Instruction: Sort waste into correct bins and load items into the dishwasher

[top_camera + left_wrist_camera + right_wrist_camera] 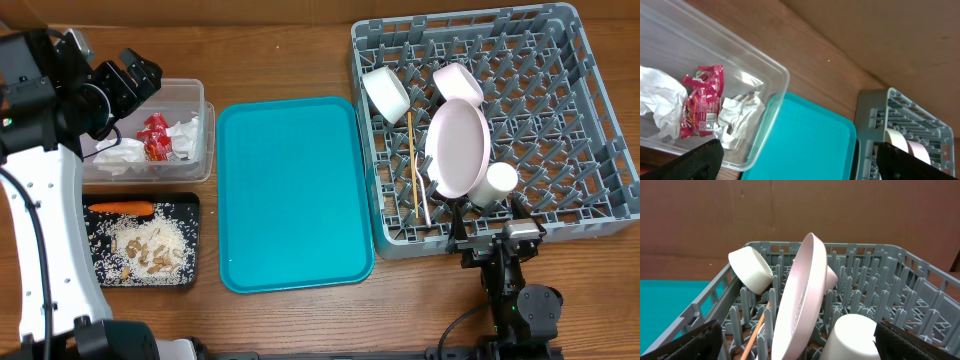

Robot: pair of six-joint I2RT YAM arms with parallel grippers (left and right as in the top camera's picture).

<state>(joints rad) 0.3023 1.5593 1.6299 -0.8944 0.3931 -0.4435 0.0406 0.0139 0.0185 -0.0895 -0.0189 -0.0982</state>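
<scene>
The clear tub [196, 95] at the left holds the red wrapper [155, 136] and white napkins [185, 135]; both also show in the left wrist view [700, 100]. The black tray [192, 205] below it holds the carrot [120, 208] and rice scraps [150, 248]. The grey rack [560, 60] at the right holds a pink plate [458, 145] on edge, a white bowl [385, 92], a pale bowl [457, 80], a white cup [494, 183] upside down and a wooden stick [414, 165]. My left gripper [130, 85] is open and empty above the tub. My right gripper [490, 240] is open and empty at the rack's near edge.
A flat teal tray [290, 190] lies bare between the bins and the rack. The table is brown wood. My left arm's white body [45, 230] runs along the left edge.
</scene>
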